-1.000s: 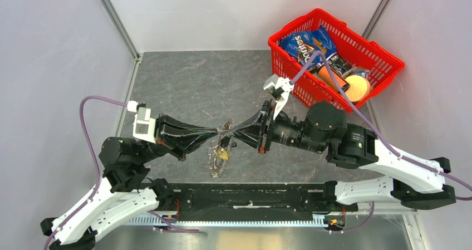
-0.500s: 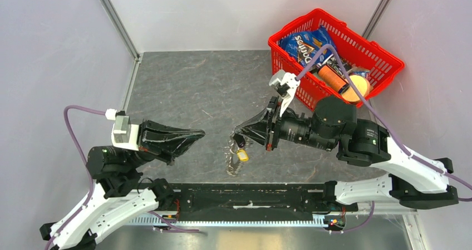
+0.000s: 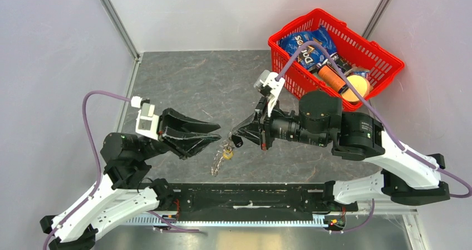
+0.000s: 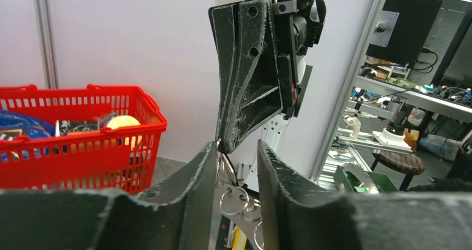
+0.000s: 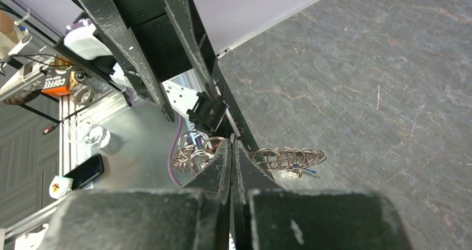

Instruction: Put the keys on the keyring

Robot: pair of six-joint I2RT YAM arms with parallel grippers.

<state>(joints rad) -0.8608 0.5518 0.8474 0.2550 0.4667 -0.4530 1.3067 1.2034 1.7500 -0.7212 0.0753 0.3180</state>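
My right gripper is shut on the keyring, a string of linked silver rings that hangs from its tip above the table. Below the tip dangle a black key and a yellow one. In the right wrist view the rings bunch on both sides of the shut jaws, with a blue key among them. My left gripper faces it, open. Its fingers stop just short of the hanging rings.
A red basket with snack bags, a bottle and a yellow ball stands at the back right, also in the left wrist view as the basket. A black rail runs along the near edge. Grey walls enclose the table.
The left gripper, shut beside the bunch a second ago, pulled away left, then came back with its jaws open beside the rings. The right gripper kept its hold and shifted slightly.
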